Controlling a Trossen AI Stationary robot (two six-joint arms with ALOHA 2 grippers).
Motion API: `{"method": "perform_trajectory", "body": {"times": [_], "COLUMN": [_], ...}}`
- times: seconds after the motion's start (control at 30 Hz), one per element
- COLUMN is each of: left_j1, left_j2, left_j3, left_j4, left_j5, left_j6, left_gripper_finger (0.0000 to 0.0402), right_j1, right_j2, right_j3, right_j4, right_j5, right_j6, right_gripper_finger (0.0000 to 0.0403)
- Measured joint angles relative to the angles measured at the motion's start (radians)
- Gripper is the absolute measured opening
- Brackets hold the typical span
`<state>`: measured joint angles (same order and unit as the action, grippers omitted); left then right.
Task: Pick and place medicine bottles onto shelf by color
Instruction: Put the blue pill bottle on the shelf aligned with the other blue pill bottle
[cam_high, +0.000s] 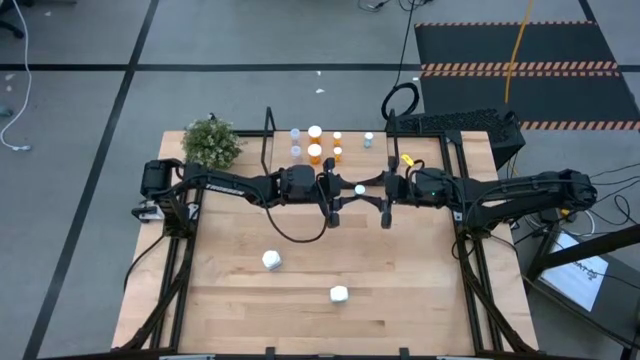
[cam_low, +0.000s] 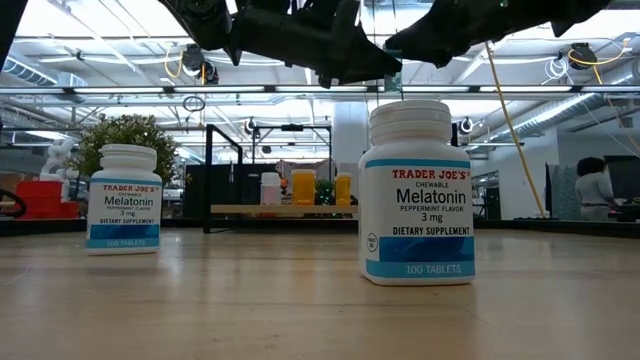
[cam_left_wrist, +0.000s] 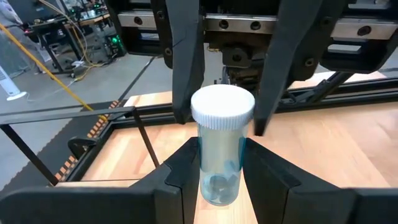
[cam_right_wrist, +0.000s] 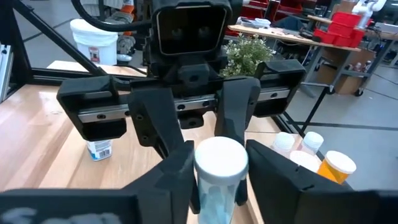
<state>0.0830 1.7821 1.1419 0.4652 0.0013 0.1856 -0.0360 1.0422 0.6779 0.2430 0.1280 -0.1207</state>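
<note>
You're looking at a wide wooden tabletop (cam_high: 400, 300) with both arms reaching in to meet over its middle, just in front of the shelf (cam_high: 350, 160) at the far edge. The shelf already carries a row of bottles: orange ones (cam_high: 315, 152) grouped together and pale ones (cam_high: 296, 134) beside them, which fits sorting by colour.

Between the arms, the left hand (cam_left_wrist: 221, 174) is clamped on the lower body of a clear bottle (cam_left_wrist: 221, 155) with a white cap, holding it upright in the air. The right hand (cam_right_wrist: 217, 168) sits around that same bottle from the opposite side, its fingers flanking the cap end. You can't tell whether they actually press on it. This reads as a hand-over, likely so the right arm can reach the right end of the shelf.

Two white melatonin bottles (cam_high: 272, 260) wait on the near tabletop, well apart.
</note>
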Motion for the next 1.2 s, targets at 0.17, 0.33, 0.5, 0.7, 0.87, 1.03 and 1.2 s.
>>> {"method": "perform_trajectory", "body": {"times": [0.17, 0.33, 0.5, 0.7, 0.87, 1.03, 1.2], "left_j1": [0.000, 0.000, 0.000, 0.000, -0.001, -0.011, -0.016], "left_j2": [0.000, 0.000, -0.011, -0.060, -0.106, -0.133, -0.134], "left_j3": [0.000, 0.000, 0.000, 0.000, 0.000, -0.001, 0.001], "left_j4": [-0.001, -0.023, -0.054, -0.174, -0.242, -0.262, -0.254], "left_j5": [0.000, -0.002, -0.050, -0.193, -0.197, -0.196, -0.196], "left_j6": [-0.011, -0.042, -0.063, -0.087, -0.087, -0.087, -0.087], "left_gripper_finger": [0.0113, 0.0117, 0.0172, 0.0255, 0.0287, 0.0278, 0.0256], "right_j1": [0.000, -0.013, -0.037, -0.070, -0.137, -0.237, -0.313], "right_j2": [0.000, 0.000, -0.001, -0.001, -0.001, 0.004, 0.027], "right_j3": [0.000, 0.000, 0.000, 0.000, -0.041, -0.092, -0.130], "right_j4": [0.000, -0.015, -0.037, -0.053, -0.032, 0.009, 0.075], "right_j5": [0.000, -0.003, -0.003, -0.003, -0.001, 0.001, 0.001], "right_j6": [0.000, 0.002, 0.000, 0.000, 0.003, 0.041, 0.055], "right_gripper_finger": [0.0115, 0.0122, 0.0127, 0.0128, 0.0129, 0.0129, 0.0129]}}
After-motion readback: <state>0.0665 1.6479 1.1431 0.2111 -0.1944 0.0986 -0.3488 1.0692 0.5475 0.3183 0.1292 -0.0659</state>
